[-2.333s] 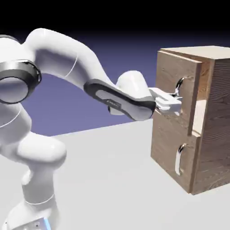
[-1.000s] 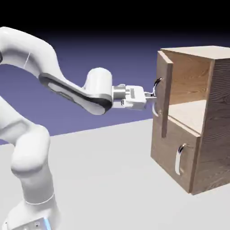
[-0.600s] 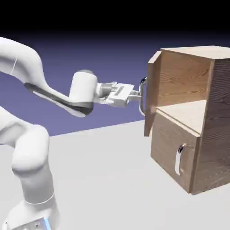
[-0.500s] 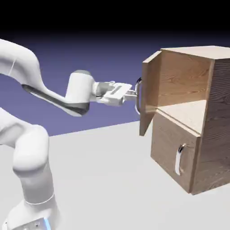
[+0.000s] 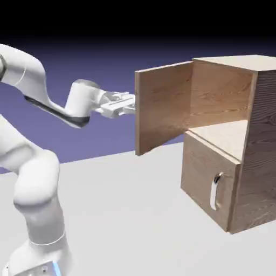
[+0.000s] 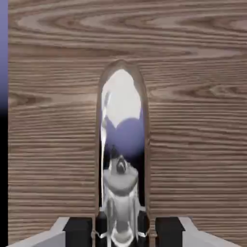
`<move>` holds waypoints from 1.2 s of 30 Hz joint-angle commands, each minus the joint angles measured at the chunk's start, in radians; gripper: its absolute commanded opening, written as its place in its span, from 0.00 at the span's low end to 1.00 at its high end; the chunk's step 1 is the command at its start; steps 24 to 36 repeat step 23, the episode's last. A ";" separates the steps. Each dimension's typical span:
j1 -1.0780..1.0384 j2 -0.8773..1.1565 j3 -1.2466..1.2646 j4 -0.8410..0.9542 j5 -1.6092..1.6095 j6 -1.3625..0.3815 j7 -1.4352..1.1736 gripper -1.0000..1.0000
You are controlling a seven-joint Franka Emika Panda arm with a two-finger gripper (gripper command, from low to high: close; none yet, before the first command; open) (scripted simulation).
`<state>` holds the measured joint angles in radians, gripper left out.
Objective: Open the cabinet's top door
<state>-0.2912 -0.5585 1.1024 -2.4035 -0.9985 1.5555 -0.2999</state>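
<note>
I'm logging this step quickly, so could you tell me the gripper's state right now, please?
Gripper: shut on the top door's handle.

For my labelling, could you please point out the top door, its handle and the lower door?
top door (image 5: 161,108), exterior view, inner face.
handle (image 6: 122,159), hand view, mirrored middle.
lower door (image 5: 202,172), exterior view, front panel.

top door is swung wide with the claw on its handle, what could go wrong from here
1. The top door already stands far open from the cabinet. Pulling further could strain its hinge or drag the cabinet across the table.
2. The claw is shut on the slim, shiny handle, so it might slip along the curve.
3. The arm is folded sideways behind the door, so a clean retreat may be awkward.
</note>
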 commanded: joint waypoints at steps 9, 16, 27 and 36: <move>-0.287 0.072 0.326 0.213 0.105 -0.228 0.008 0.00; -0.541 -0.016 0.545 0.379 0.218 -0.322 -0.042 0.00; -0.776 -0.213 0.676 0.591 0.378 -0.420 -0.158 0.00; -0.776 -0.213 0.676 0.591 0.378 -0.420 -0.158 0.00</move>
